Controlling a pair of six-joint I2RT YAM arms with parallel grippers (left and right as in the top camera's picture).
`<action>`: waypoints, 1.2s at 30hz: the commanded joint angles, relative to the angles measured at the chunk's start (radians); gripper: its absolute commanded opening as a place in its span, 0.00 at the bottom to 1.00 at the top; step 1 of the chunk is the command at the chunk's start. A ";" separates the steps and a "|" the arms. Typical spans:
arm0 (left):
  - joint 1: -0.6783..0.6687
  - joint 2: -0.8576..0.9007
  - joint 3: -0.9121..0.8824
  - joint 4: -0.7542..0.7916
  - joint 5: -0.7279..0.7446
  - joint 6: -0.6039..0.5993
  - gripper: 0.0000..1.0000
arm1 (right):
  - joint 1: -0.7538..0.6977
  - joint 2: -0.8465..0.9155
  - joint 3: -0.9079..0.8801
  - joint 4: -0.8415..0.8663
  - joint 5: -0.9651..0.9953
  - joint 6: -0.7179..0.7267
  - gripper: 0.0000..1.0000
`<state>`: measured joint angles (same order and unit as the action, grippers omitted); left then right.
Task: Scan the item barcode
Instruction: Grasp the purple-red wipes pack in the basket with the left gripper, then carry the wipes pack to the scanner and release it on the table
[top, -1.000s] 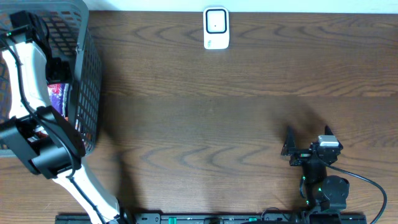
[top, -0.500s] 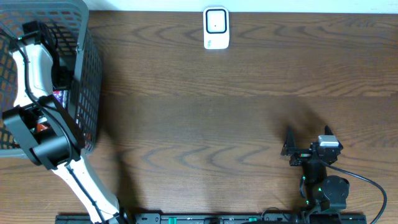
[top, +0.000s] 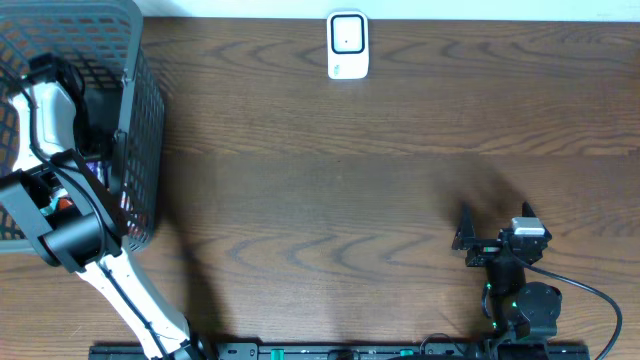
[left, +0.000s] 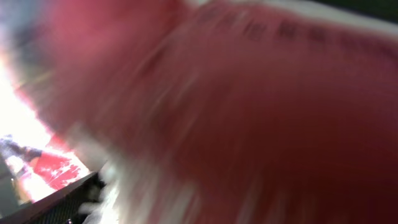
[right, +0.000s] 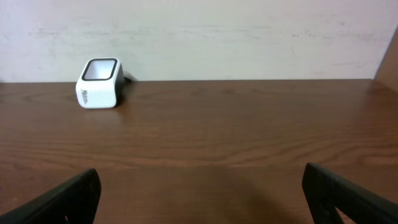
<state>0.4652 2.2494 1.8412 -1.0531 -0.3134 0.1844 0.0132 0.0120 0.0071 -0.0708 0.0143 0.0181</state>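
We are holding left claw (top: 98, 115), spread wide, nothing visibly gripped, inside basket (top: 140, 120); red packet (left: 249, 112) lying just below it, long axis lost in blur. Right claw (top: 495, 215) released, idling well apart; left arm nearer.

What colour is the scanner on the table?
The scanner is white with a black-rimmed top, clearest in the right wrist view.

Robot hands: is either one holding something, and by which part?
The right gripper is open and empty. The left gripper is down in the basket, its camera a red blur, so a hold cannot be told.
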 joint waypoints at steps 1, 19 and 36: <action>0.011 0.006 -0.067 0.024 0.048 -0.002 0.98 | -0.008 -0.005 -0.002 -0.004 -0.005 0.013 0.99; -0.025 -0.149 0.072 -0.020 0.062 -0.130 0.08 | -0.008 -0.005 -0.002 -0.004 -0.005 0.013 0.99; -0.187 -0.845 0.092 0.338 0.332 -0.406 0.07 | -0.008 -0.005 -0.002 -0.004 -0.005 0.013 0.99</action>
<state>0.2932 1.4551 1.9266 -0.7361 -0.1562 -0.0818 0.0132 0.0120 0.0071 -0.0708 0.0143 0.0181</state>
